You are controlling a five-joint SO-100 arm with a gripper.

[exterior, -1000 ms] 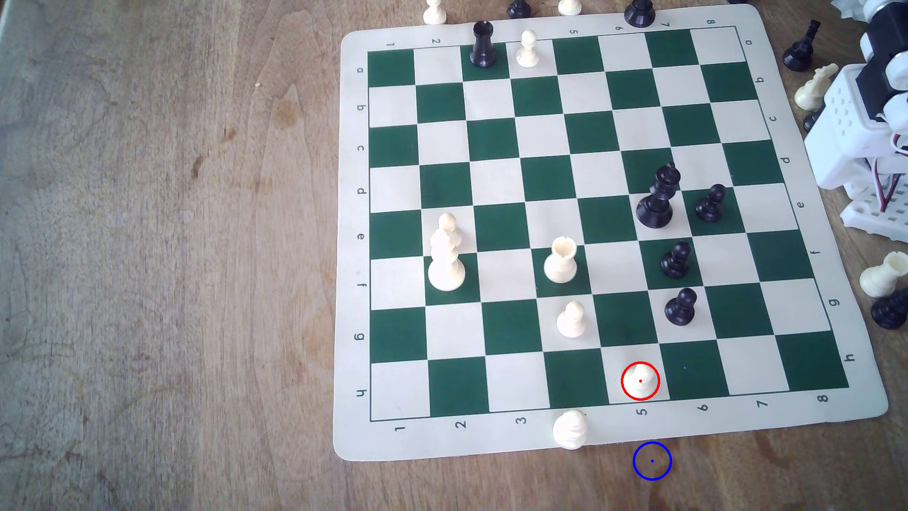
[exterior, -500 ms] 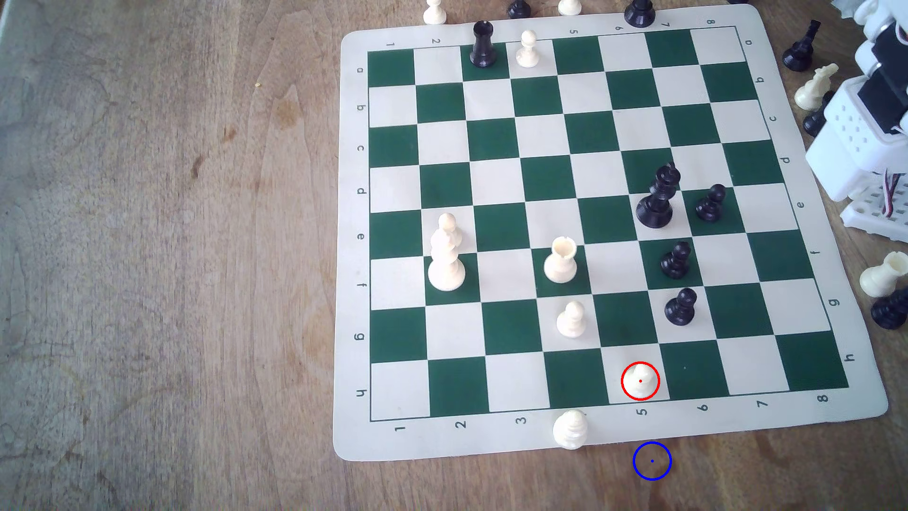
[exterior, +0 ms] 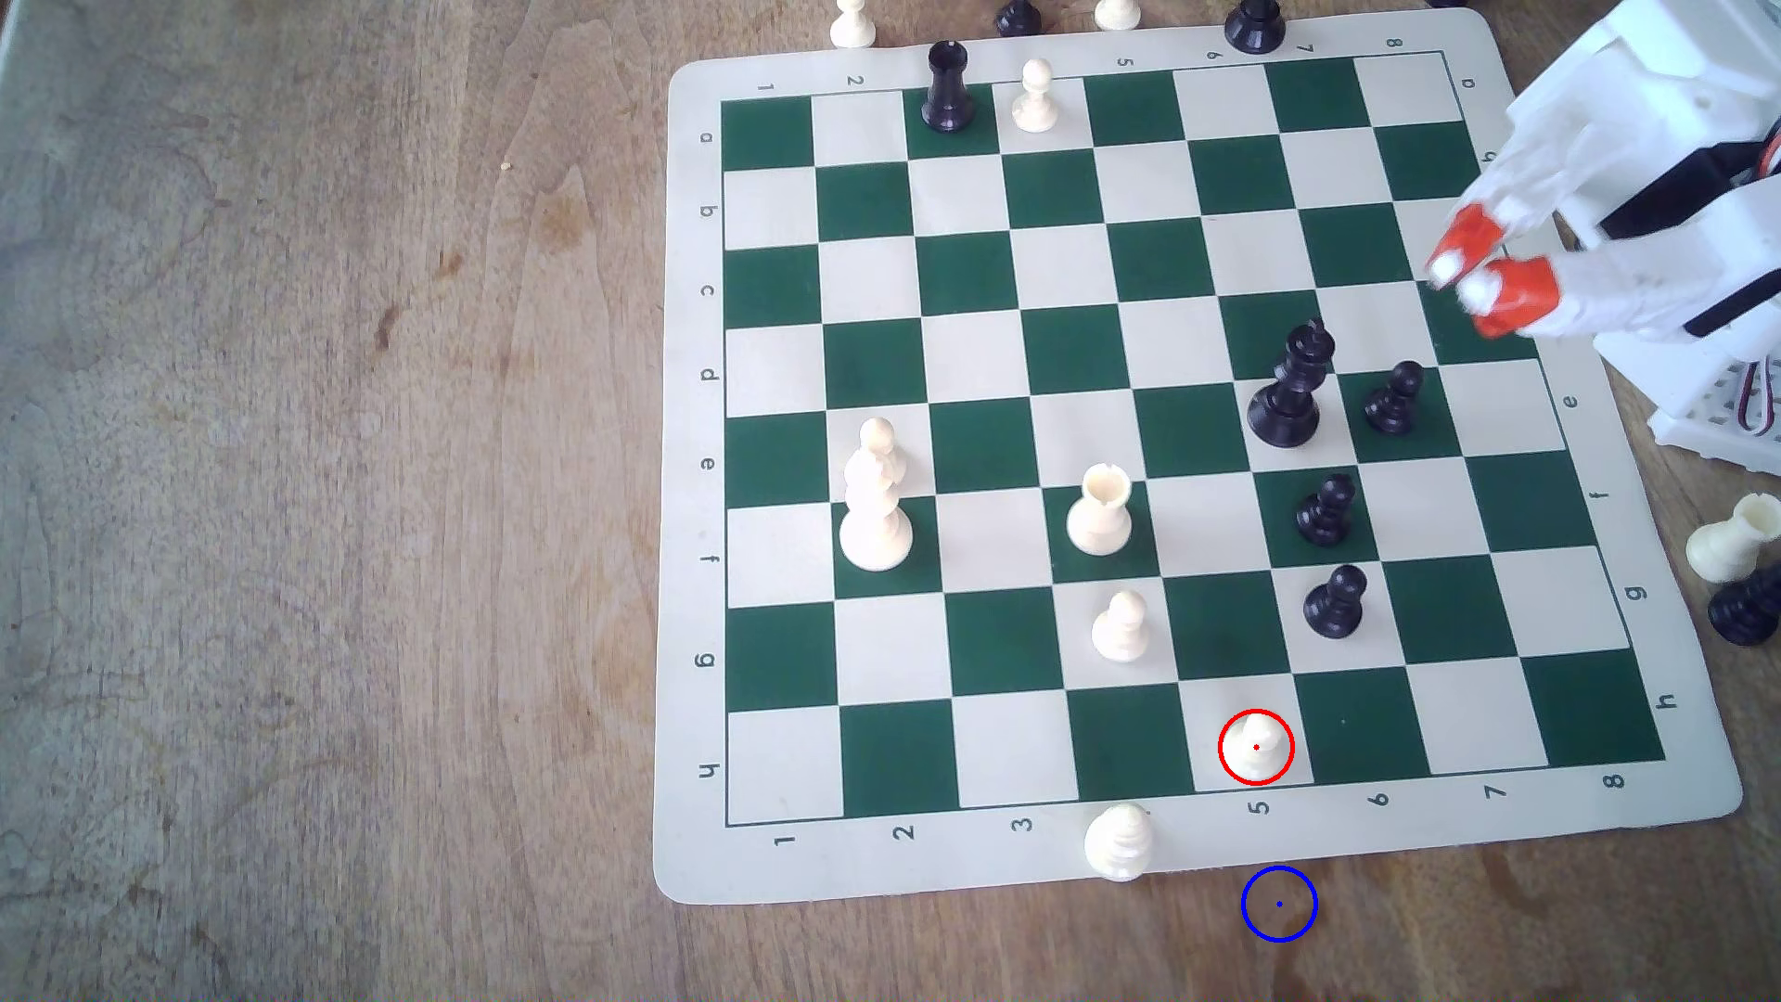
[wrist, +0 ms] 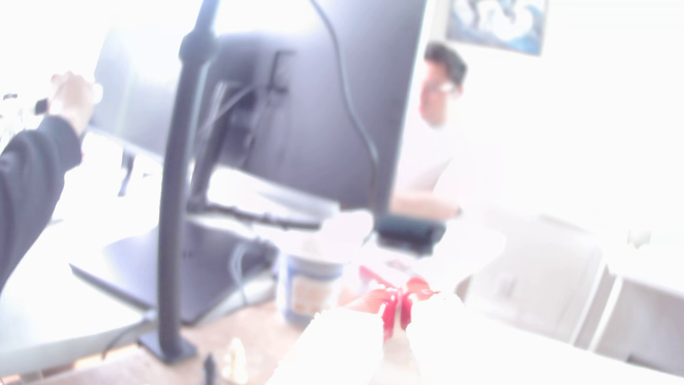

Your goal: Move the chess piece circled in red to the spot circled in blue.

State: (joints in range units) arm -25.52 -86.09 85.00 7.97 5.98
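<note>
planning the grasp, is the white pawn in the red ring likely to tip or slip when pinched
The pawn looks small and probably light, so a sideways nudge could tip it despite its flared base. Its smooth rounded head may slip between the fingertips of the hand; gripping lower seems safer. It looks rigid, so unlikely to deform.

Chess mat (exterior: 689, 872), exterior view: numerals 1–8 printed along its 6 o'clock border, repeated along the 12 o'clock border. Letters a–h run down the 9 o'clock border and again down the 3 o'clock border. Wrist view: too blurred, nothing legible.
</note>
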